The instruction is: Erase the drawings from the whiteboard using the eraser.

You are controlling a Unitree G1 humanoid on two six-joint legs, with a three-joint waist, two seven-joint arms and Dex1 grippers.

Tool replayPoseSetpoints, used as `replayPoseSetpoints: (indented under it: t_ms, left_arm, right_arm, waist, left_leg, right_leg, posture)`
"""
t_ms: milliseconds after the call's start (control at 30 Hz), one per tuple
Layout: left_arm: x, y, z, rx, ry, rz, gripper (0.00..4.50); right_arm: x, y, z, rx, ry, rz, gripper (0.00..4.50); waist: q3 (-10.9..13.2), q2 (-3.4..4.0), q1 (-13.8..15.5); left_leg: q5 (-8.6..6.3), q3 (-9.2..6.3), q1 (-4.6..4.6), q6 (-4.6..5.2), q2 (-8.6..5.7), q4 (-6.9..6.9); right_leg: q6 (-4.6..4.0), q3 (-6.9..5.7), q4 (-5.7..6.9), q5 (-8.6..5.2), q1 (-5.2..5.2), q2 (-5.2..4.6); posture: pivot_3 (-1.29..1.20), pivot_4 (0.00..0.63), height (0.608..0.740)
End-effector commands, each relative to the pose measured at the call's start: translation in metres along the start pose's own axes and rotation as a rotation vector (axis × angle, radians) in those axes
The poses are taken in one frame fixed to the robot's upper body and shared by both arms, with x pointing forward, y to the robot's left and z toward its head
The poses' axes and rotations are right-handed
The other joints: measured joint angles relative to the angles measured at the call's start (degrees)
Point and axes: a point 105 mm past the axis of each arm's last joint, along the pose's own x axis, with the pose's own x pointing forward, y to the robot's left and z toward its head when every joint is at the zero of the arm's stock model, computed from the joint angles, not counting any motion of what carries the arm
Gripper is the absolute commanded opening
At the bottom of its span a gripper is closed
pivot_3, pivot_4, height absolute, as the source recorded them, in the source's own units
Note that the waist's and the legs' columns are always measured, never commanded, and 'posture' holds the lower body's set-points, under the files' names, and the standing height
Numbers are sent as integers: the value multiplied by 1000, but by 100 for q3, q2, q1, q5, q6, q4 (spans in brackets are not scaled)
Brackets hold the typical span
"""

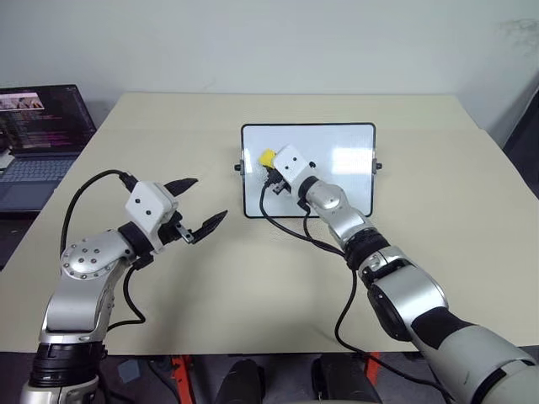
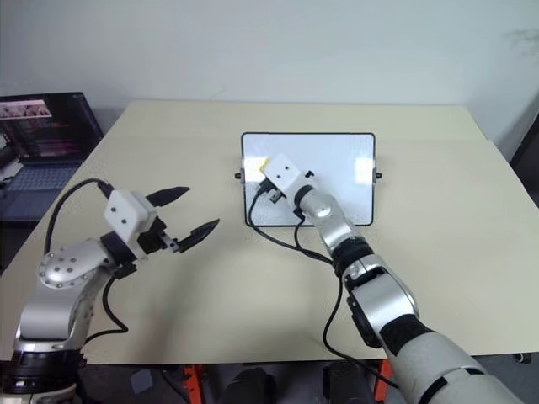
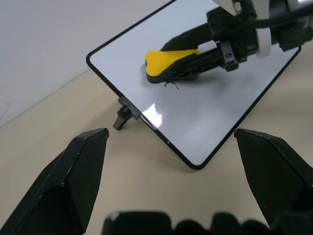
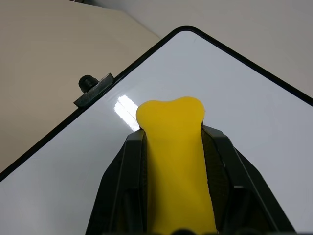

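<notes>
at the far left a laptop (image 1: pixel 38 139) sits open off the table's (image 1: pixel 472 252) edge, out of the work. next comes the left gripper (image 1: pixel 200 204), hovering above the table just left of the board, its jaws wide apart and holding nothing. the whiteboard (image 1: pixel 337 181) lies flat near the middle of the table, and the right gripper (image 3: pixel 193 61) is over its left part, jaws clamped on the eraser (image 4: pixel 176 161), whose yellow tip pokes out past the fingers close to the board's left side knob (image 4: pixel 88 84). a small dark trace of the drawings (image 3: pixel 171 85) shows right at the eraser's edge; i cannot tell whether other marks remain under the arm. to wipe well, i'd judge the dark underside should be pressed flat on the glossy surface and swept across that trace in short passes, gently enough that the light board does not slide, with the left gripper free to steady the frame.
</notes>
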Motion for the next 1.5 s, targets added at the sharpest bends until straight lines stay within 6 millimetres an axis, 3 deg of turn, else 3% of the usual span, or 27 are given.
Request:
replayPoseSetpoints:
  t_ms: [33,400,800,1200,1500]
  left_arm:
    - [3,3,10,33,-37,5,4500]
    - [-1,6,10,41,-31,6,4500]
    - [-5,6,10,43,-23,18,4500]
    - [-2,6,11,48,-31,11,4500]
    - [-1,6,13,49,-36,9,4500]
  right_arm:
    - [-11,-5,-21,36,54,-26,1226]
    - [-31,18,-37,52,84,24,1226]
    - [-43,10,-49,30,120,33,1226]
    - [-15,-1,-7,30,25,5,1226]
    - [-16,1,6,48,-19,5,1226]
  waist:
    - [0,0,7]
    - [0,0,20]
    - [0,0,40]
    - [3,4,18]
    - [3,5,23]
  left_leg:
    - [0,0,0,0,0,-1]
    - [0,0,0,0,1,-4]
    - [0,-3,0,0,0,-6]
    - [1,-2,3,0,2,-5]
    - [1,1,-4,-1,4,-64]
  right_leg:
    - [0,0,-1,0,0,0]
    - [0,0,-6,0,0,0]
    - [0,-3,-13,0,3,0]
    - [-5,-2,-8,4,1,2]
    - [-6,-2,-58,4,-8,1]
  posture:
    - [0,150,740]
    - [0,150,740]
    - [0,150,740]
    - [0,150,740]
    - [0,150,740]
